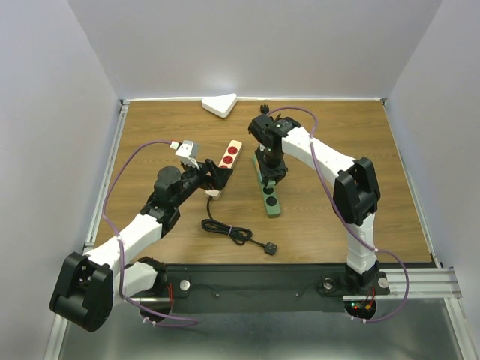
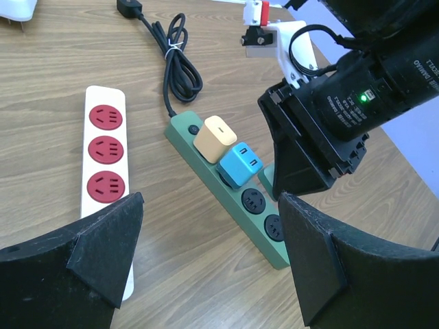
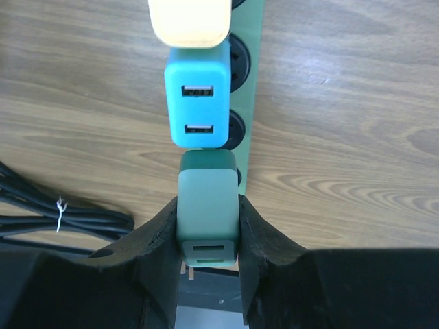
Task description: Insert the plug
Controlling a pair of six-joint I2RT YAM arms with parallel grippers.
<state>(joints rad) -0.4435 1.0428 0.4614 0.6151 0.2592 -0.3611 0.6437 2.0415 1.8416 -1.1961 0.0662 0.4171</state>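
Observation:
My right gripper (image 3: 208, 229) is shut on a green plug (image 3: 207, 205) and holds it over the green power strip (image 3: 252, 82), right next to a blue plug (image 3: 199, 103). A yellow plug (image 3: 190, 20) sits beyond the blue one. I cannot tell whether the green plug's prongs are in a socket. In the top view the right gripper (image 1: 271, 171) stands over the strip (image 1: 269, 201). My left gripper (image 2: 212, 253) is open and empty, high over the table between the green strip (image 2: 264, 236) and a white strip (image 2: 104, 164).
The white strip has three red sockets (image 1: 229, 159). A coiled black cable (image 1: 229, 231) with its plug (image 1: 270, 247) lies near the front. A white triangular object (image 1: 220, 104) sits at the back edge. Two free sockets (image 2: 253, 203) remain near the green strip's end.

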